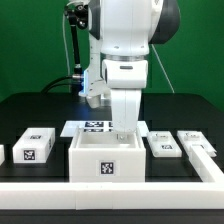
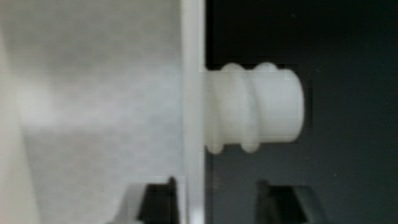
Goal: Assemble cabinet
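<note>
The cabinet box, a big white open box with a square tag on its front, stands at the table's front centre. My gripper hangs straight down over the box's far wall. In the wrist view the box wall fills one side. Its thin edge runs between my two dark fingertips, which stand apart on either side of it. My gripper is open and holds nothing. A white ridged knob sticks out from the wall's inner face. A white tagged panel lies to the exterior view's left of the box.
Two more white tagged pieces lie to the exterior view's right of the box. The marker board lies flat just behind the box. A white rail runs along the table's front edge.
</note>
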Tool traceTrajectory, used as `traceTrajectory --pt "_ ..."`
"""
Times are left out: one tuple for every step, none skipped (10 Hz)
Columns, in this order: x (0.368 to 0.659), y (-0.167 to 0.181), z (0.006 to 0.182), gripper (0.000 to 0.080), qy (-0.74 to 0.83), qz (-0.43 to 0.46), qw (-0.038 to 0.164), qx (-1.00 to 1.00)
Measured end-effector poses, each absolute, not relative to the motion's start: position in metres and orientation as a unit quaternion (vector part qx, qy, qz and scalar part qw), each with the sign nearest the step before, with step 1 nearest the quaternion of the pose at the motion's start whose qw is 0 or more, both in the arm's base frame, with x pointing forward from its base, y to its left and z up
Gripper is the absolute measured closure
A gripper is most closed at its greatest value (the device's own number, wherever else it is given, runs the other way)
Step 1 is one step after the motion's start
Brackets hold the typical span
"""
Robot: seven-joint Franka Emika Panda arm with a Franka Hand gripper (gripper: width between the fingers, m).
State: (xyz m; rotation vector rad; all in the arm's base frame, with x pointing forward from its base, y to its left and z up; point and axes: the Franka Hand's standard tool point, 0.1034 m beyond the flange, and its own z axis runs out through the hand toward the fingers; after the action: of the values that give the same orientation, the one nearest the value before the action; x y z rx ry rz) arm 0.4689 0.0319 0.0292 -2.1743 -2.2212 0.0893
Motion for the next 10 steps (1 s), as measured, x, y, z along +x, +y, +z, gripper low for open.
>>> traceTrajectory --pt "0.4689 0.0318 0.0291 0.0727 -0.714 0.029 0.016 -0.699" --pt "0.4691 0.0319 0.0293 0.0771 -0.714 0.028 0.016 -0.699" --pt "0.4691 0.0319 0.0293 0.0771 -0.714 0.028 0.016 -0.699" --pt "0.4691 0.0319 0.0293 0.0771 -0.714 0.028 0.016 -0.699" --pt "0.4691 0.0319 0.0293 0.0771 -0.714 0.028 0.016 -0.699" --pt "0.4691 0.0319 0.0293 0.0771 -0.714 0.028 0.016 -0.699" --pt "0.4691 0.0319 0.0293 0.0771 -0.714 0.028 0.016 -0.699" --pt "0.4691 0.0319 0.0293 0.0771 -0.714 0.028 0.016 -0.699" --pt "0.4691 0.032 0.0293 0.0771 -0.714 0.028 0.016 -0.699" --pt "0.4732 0.0344 0.0301 0.0771 -0.716 0.026 0.015 -0.698"
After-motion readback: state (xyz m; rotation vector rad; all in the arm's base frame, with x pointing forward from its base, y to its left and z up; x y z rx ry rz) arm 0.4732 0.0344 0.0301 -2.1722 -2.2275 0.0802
